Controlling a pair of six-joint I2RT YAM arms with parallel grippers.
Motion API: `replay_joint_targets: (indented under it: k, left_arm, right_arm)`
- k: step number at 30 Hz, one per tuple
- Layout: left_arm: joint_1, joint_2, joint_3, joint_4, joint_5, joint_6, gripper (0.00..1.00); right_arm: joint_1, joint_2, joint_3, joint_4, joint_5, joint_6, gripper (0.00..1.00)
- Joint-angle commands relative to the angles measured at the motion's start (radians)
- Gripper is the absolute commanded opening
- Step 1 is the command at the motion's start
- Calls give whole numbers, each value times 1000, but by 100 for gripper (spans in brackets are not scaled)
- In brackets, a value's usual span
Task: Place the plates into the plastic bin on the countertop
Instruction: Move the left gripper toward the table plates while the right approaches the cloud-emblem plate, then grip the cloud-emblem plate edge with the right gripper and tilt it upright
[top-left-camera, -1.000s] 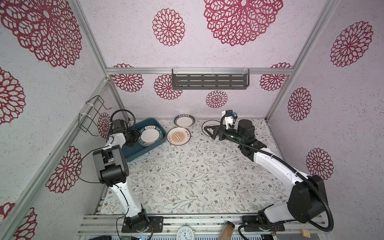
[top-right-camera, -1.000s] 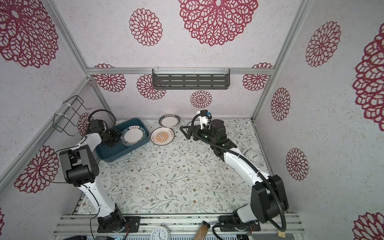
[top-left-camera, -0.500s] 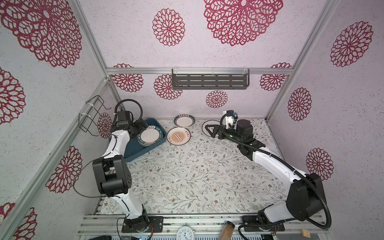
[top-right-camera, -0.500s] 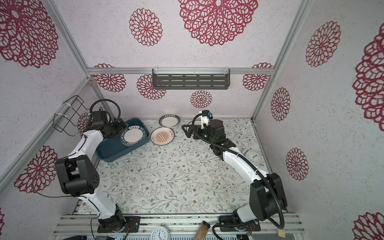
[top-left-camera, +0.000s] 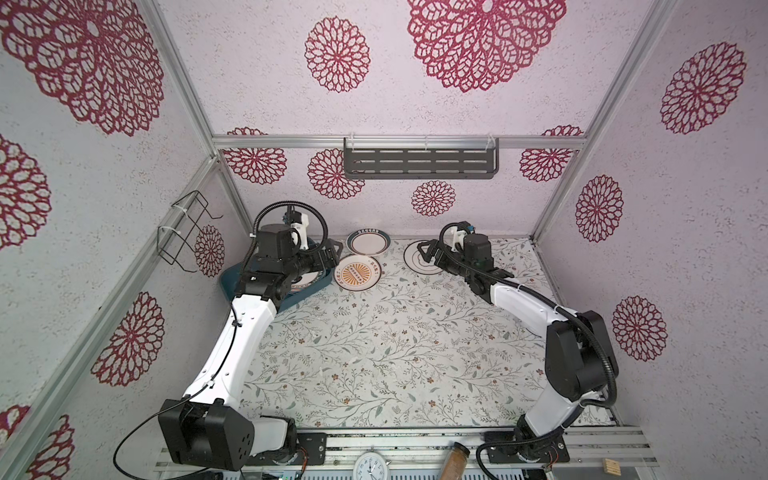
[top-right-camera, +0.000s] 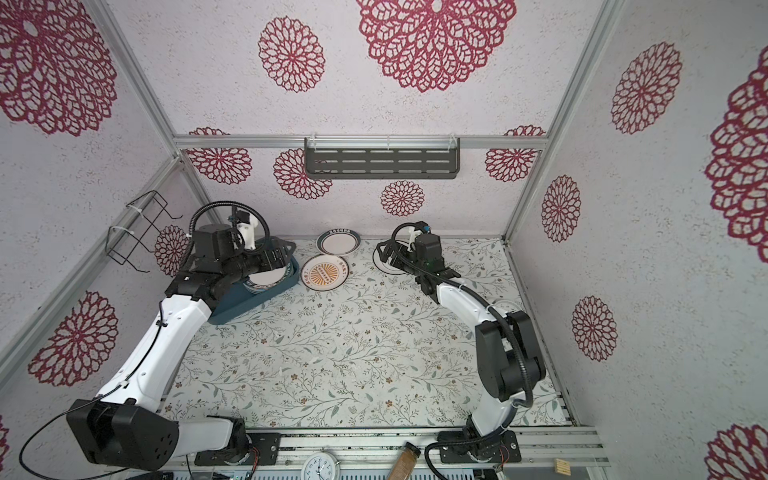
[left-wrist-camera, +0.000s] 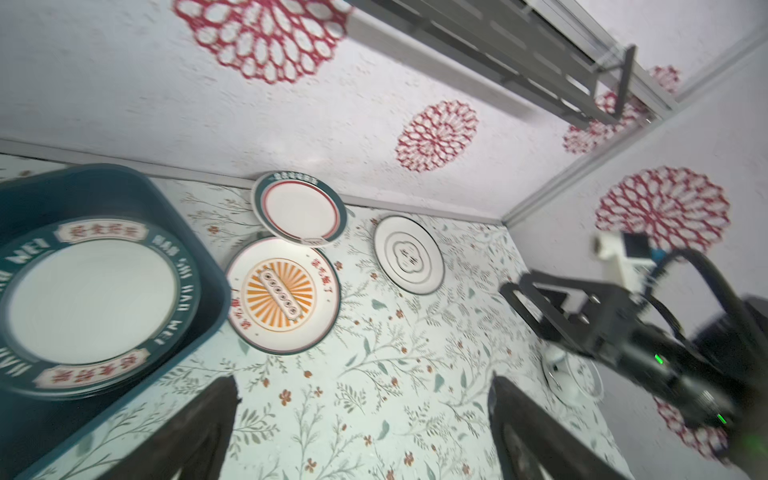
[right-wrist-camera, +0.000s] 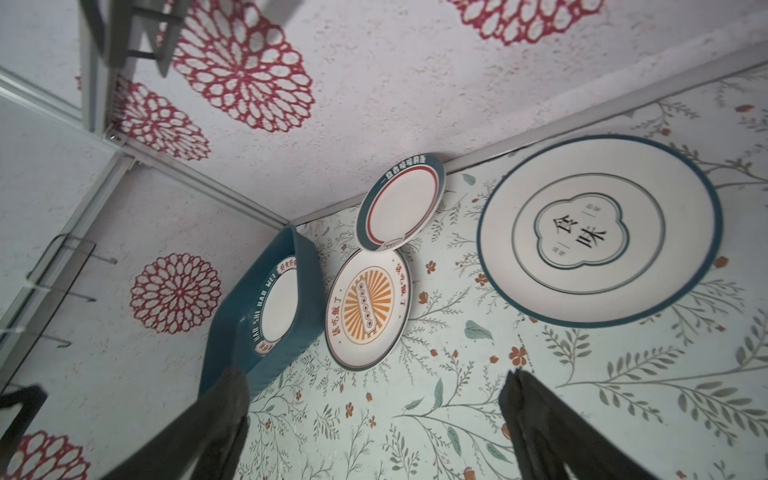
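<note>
since a second back the left gripper (top-left-camera: 331, 254) has left the far-left end of the plastic bin (top-left-camera: 231, 283) and swung across it. it now hangs over the bin's right end, pointing toward the loose plates. right arm has shifted too, its gripper now lower.

front rail: small white clock (top-left-camera: 370, 467), brown jar (top-left-camera: 455, 454) lying on its side.

surface (top-left-camera: 374, 353): leafy print, bare across the middle; everything of interest sits along the far edge.

left gripper, wrist view (left-wrist-camera: 361, 419): fingers (left-wrist-camera: 208, 424) spread wide, nothing between them, only surface below.

right gripper (top-left-camera: 428, 251): also spread wide and holding nothing in its wrist view (right-wrist-camera: 374, 419). it hangs well above the thin-ringed plate (right-wrist-camera: 598, 230), not touching it.

bin: far-left corner, set at an angle. a lettered teal-rim plate (left-wrist-camera: 91, 303) lies inside at the right end, seemingly atop others; count unclear.

sunburst plate (top-left-camera: 360, 272): flat on the surface, just beside the bin's right wall.

red-ringed plate (top-left-camera: 368, 242): against the back wall, its near rim overlapping the sunburst plate's far rim.

thin-ringed plate: flat on the surface, apart from the other two, to their right in both top views.

back wall: grey slotted shelf (top-left-camera: 419, 164), high up.
</note>
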Motion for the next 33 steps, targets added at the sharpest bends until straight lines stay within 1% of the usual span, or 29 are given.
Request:
replay_joint_targets:
  k: [1, 5, 9, 12, 16, 19, 25, 28, 31, 33]
  left_arm:
    - [-45, -9, -32, 35, 97, 58, 97]
    - [-78, 9, -50, 67, 173, 30, 97]
    - [-111, 14, -108, 132, 206, 10, 97]
    - [-133, 51, -94, 110, 255, 18, 97]
    - [-175, 99, -87, 111, 282, 6, 97]
    - [-206, 122, -87, 114, 281, 3, 97]
    - [-241, 164, -81, 120, 292, -7, 97]
    - [-249, 176, -80, 121, 296, -12, 97]
    - [-250, 180, -77, 119, 280, -11, 97]
    - [-250, 181, -74, 110, 268, -5, 97]
  right_arm:
    - [-43, 42, 23, -5, 58, 100, 99]
    - [-77, 119, 27, -13, 80, 144, 98]
    - [-102, 198, 54, -13, 80, 162, 98]
    - [-114, 261, 76, 11, 80, 182, 96]
    - [-123, 337, 100, 78, 58, 227, 93]
    - [-124, 386, 139, 72, 55, 232, 90]
    - [-128, 483, 218, 61, 35, 257, 81]
    - [-129, 518, 239, 34, 57, 288, 74]
    - [-129, 538, 239, 7, 77, 332, 63]
    - [-129, 549, 225, 16, 85, 367, 54]
